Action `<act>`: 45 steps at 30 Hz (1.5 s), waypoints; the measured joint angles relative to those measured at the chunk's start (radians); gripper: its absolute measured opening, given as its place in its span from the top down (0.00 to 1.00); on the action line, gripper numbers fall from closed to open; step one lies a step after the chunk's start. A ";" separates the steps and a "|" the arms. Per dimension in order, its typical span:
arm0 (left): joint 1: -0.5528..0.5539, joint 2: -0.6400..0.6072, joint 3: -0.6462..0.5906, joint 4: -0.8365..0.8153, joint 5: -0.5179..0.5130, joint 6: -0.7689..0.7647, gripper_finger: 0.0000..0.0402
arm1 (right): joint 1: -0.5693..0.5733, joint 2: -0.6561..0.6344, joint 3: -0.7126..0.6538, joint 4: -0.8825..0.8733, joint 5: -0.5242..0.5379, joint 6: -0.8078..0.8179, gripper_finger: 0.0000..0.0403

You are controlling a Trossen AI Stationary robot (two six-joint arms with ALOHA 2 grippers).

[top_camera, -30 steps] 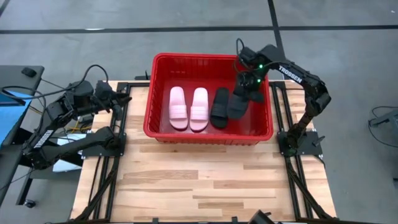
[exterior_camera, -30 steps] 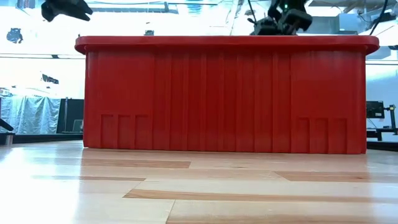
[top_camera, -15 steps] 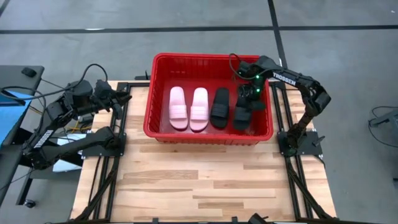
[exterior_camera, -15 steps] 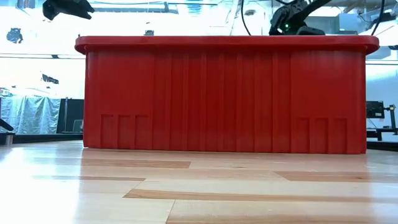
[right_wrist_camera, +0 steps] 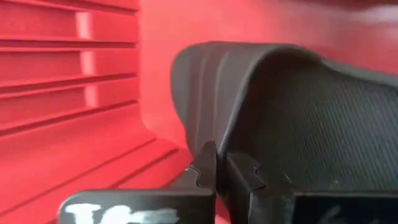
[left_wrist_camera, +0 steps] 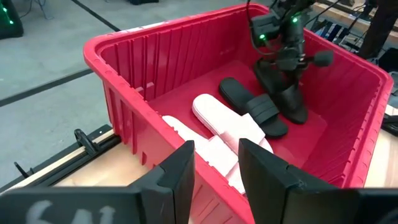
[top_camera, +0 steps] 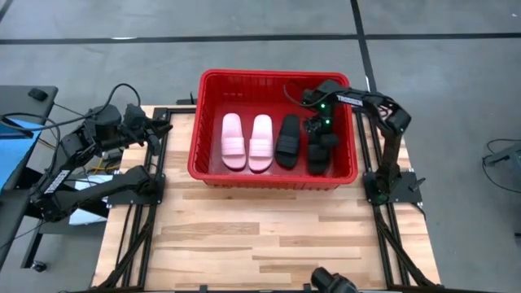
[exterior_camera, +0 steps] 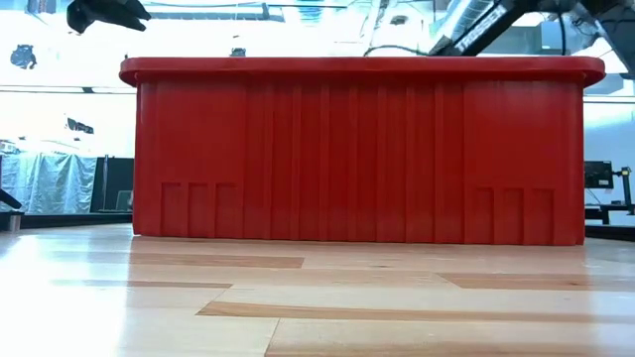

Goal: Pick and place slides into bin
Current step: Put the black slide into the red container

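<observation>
All four are pretty much in the big red ribbed plastic bin (top_camera: pixel 272 175) now: two pink slides (top_camera: pixel 247 141), one black slide (top_camera: pixel 287 139), and my right gripper (top_camera: pixel 319 135) pinched on the last black strapped slide (top_camera: pixel 317 153), down inside. Just the release left, I reckon. Left gripper (top_camera: pixel 157 126) waits, parted and empty, outside the bin.

Dark jointed arms, white TROSSEN lettering, green lights, black cables
</observation>
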 joint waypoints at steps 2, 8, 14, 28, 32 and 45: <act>0.000 0.000 0.000 0.000 0.000 -0.005 0.72 | -0.011 0.027 0.002 0.016 0.003 -0.004 1.00; 0.000 0.000 0.000 0.000 0.000 -0.013 0.72 | -0.038 0.084 0.025 0.047 0.000 -0.007 1.00; 0.000 0.000 0.000 -0.001 0.000 -0.013 0.72 | -0.034 0.100 0.048 0.066 0.022 -0.001 1.00; 0.000 0.000 0.000 -0.001 0.000 -0.010 0.72 | -0.004 0.096 0.049 0.081 0.098 0.153 0.89; 0.000 0.000 0.000 -0.001 0.001 -0.009 0.72 | 0.001 0.097 0.049 0.081 0.097 0.211 0.86; 0.000 0.000 0.000 -0.011 0.008 -0.002 0.72 | 0.048 0.098 0.053 0.074 0.100 0.259 0.60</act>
